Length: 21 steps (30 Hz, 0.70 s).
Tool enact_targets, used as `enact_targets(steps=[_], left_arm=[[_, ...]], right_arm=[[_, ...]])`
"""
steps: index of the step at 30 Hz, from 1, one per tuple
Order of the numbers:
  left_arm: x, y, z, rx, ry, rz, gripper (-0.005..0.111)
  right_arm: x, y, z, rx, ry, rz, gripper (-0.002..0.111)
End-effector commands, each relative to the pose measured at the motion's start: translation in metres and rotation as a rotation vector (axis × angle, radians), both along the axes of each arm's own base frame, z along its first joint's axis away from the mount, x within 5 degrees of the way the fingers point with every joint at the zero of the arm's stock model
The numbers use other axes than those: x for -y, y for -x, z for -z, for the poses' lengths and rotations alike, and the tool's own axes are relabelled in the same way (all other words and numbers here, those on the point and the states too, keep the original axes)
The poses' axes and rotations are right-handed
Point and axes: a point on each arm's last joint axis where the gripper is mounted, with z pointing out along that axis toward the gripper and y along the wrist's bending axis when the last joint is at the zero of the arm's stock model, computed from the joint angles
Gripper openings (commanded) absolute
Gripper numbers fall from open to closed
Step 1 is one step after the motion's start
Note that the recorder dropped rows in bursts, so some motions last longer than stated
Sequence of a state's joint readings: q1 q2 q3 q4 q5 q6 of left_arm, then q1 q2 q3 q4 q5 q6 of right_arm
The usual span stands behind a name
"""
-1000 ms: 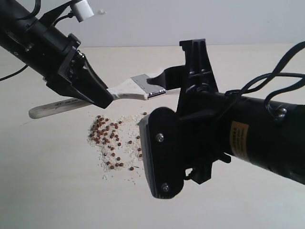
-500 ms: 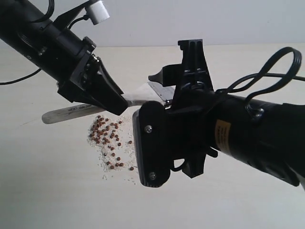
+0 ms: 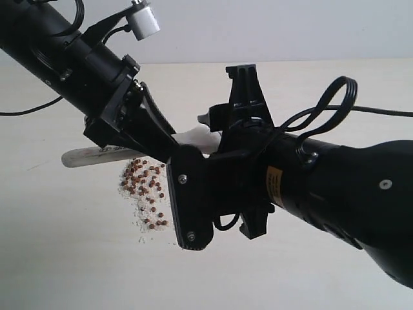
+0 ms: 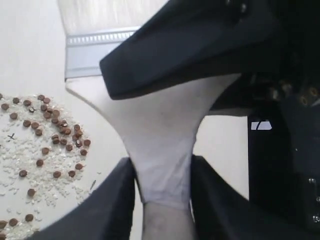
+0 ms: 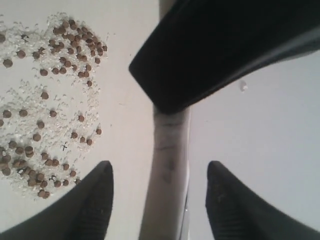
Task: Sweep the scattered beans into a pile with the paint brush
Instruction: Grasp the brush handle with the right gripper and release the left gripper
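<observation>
The paint brush (image 4: 160, 135) hangs above the table with my left gripper (image 4: 162, 180) shut on the neck of its pale handle. Its silver ferrule (image 4: 90, 50) and off-white bristles (image 4: 110, 12) point away from that gripper. In the exterior view the left gripper (image 3: 169, 139) grips the brush (image 3: 193, 137), whose handle end (image 3: 90, 155) sticks out to the left. My right gripper (image 5: 160, 195) is open and straddles the handle (image 5: 167, 160), with gaps on both sides. The beans (image 3: 145, 177) lie in a loose patch with pale grit below the brush, left of the right arm.
The right arm's wrist block (image 3: 190, 197) fills the middle of the exterior view and hides the brush head. A black cable loop (image 3: 322, 103) rises over the right arm. A white plug (image 3: 145, 19) sits on the left arm. The pale table (image 3: 64, 258) ends at a back wall.
The left arm has carried the brush to the right. The right arm has moved only slightly, and its jaws have narrowed a little around the handle.
</observation>
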<state>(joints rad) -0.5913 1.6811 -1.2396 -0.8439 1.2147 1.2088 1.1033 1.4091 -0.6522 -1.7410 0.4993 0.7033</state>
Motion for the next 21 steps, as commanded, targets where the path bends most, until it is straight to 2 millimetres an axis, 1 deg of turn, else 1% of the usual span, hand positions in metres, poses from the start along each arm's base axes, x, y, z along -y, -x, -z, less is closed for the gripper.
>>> enact_targets(steps=[1,6,7,11,14,16,17,19,21], left_arm=[[0.003,0.001,-0.004,-0.006,0.028,0.008,0.0],[0.003,0.001,-0.004,0.01,0.036,0.025,0.0],[0.003,0.001,-0.004,0.015,0.038,0.031,0.0],[0.003,0.001,-0.004,0.021,0.041,0.037,0.0],[0.004,0.001,-0.004,0.063,0.061,0.08,0.001],[0.005,-0.001,-0.01,0.122,0.09,0.122,0.008],[0.006,-0.003,-0.014,0.139,0.1,0.125,0.014],[0.008,-0.006,-0.023,0.167,0.117,0.124,0.032],[0.011,-0.011,-0.032,0.217,0.138,0.1,0.053]], right_arm=[[0.001,-0.003,-0.003,0.031,-0.002,0.039,0.032],[0.002,-0.005,-0.004,0.039,-0.013,0.067,0.002],[0.002,-0.005,-0.004,0.037,-0.015,0.068,0.0],[0.002,-0.004,-0.004,0.035,-0.017,0.067,0.0],[0.002,-0.004,-0.004,0.035,-0.017,0.067,0.0],[0.002,-0.004,-0.004,0.033,-0.019,0.066,0.0],[0.002,-0.004,-0.004,0.033,-0.019,0.066,0.0],[0.002,-0.004,-0.003,0.03,-0.02,0.068,0.0],[0.004,-0.004,-0.002,-0.003,-0.035,0.098,0.0]])
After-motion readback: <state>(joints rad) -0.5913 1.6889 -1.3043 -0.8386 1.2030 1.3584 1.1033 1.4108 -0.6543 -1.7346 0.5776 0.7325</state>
